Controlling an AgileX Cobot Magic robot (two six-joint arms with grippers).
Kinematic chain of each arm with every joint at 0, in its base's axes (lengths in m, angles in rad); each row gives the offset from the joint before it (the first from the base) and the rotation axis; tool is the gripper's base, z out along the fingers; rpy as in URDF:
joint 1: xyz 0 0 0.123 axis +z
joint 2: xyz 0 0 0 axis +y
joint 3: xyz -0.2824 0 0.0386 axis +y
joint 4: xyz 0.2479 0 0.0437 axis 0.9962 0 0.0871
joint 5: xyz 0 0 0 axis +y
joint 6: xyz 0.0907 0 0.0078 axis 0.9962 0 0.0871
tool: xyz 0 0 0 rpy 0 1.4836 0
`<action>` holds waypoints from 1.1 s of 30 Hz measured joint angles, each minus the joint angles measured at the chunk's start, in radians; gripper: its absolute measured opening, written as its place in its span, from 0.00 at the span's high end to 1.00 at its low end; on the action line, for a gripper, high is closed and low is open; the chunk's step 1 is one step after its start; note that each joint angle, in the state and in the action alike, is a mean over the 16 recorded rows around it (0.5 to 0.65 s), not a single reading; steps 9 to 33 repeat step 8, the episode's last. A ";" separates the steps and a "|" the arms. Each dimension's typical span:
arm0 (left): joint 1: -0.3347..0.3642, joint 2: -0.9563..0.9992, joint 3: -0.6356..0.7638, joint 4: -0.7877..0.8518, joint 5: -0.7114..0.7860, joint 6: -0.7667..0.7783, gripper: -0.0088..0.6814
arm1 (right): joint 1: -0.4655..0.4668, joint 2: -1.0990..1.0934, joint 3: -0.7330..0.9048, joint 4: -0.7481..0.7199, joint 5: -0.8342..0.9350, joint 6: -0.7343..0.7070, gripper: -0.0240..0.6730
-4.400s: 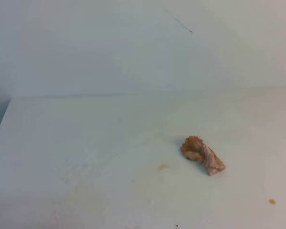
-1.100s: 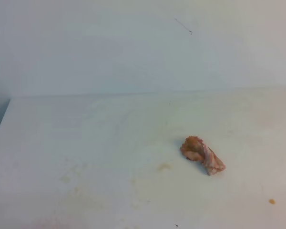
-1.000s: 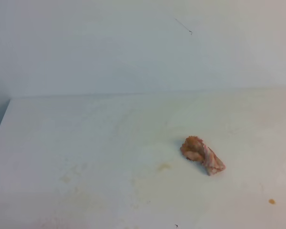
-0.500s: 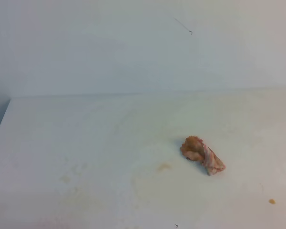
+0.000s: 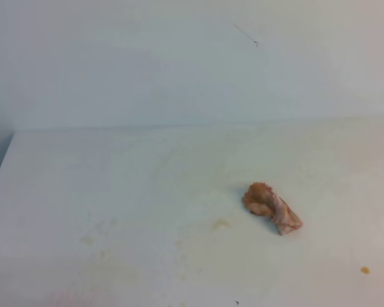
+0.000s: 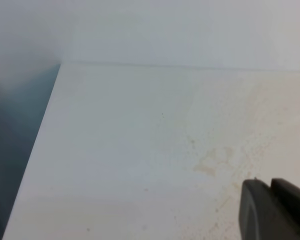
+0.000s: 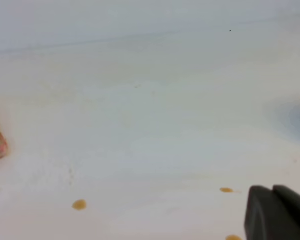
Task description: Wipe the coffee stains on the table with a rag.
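The right gripper (image 7: 273,212) is seen closed on nothing, low over the table (image 7: 155,125), and the left gripper (image 6: 271,210) appears closed and empty too. The rag (image 5: 272,207) lies released, well apart from both, apparently set down after wiping; faint coffee stains (image 5: 219,224) remain just beside it.

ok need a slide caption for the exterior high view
Crumpled pink-striped, coffee-soaked rag lies alone on the matte white table, faint tan smears and one small orange dot remaining.
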 joint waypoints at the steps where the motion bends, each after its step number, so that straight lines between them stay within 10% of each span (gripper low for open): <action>1: 0.000 0.000 0.000 0.000 0.000 0.000 0.99 | 0.000 0.000 0.000 0.000 0.000 0.000 0.97; 33: 0.000 0.000 0.000 0.000 0.002 0.000 0.99 | 0.000 0.000 0.000 0.000 0.000 0.000 0.97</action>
